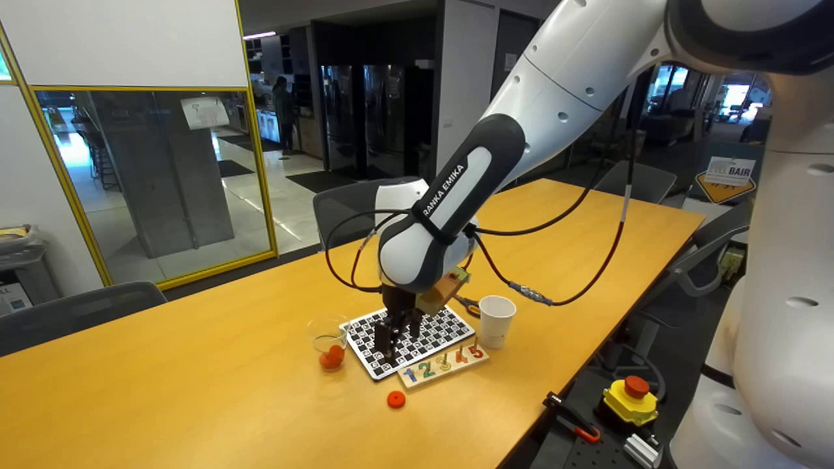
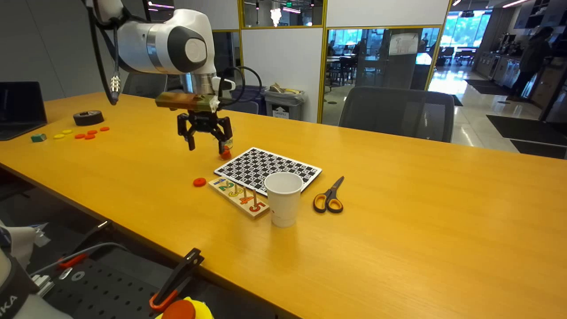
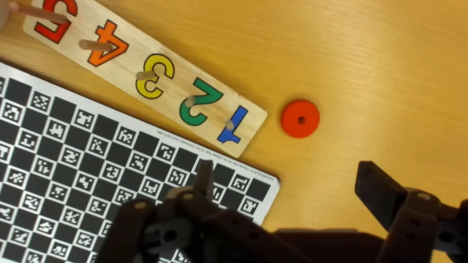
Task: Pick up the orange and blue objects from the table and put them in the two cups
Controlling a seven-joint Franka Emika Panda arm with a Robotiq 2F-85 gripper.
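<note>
An orange-red disc (image 1: 396, 399) with a centre hole lies flat on the table; the wrist view also shows this disc (image 3: 300, 118) just past my fingertips. My gripper (image 3: 285, 166) stands open above the table and checkered board, nothing between its fingers. In an exterior view the gripper (image 2: 207, 148) hangs near the clear cup (image 2: 229, 144), partly covering it. Orange pieces (image 1: 332, 357) rest inside the clear cup (image 1: 319, 329). A white paper cup (image 2: 284, 201) is upright; its bottom cannot be seen. Several orange discs (image 2: 90, 137) lie far off. Blue objects are out of view.
Beside the checkered board (image 2: 266, 166) lies a wooden number board (image 3: 157, 75) with upright pegs, close to the white cup. Scissors (image 2: 328, 199) lie behind that cup. Farther away are yellow discs (image 2: 59, 136), a green block (image 2: 38, 138), black tape (image 2: 88, 118) and a laptop (image 2: 20, 108).
</note>
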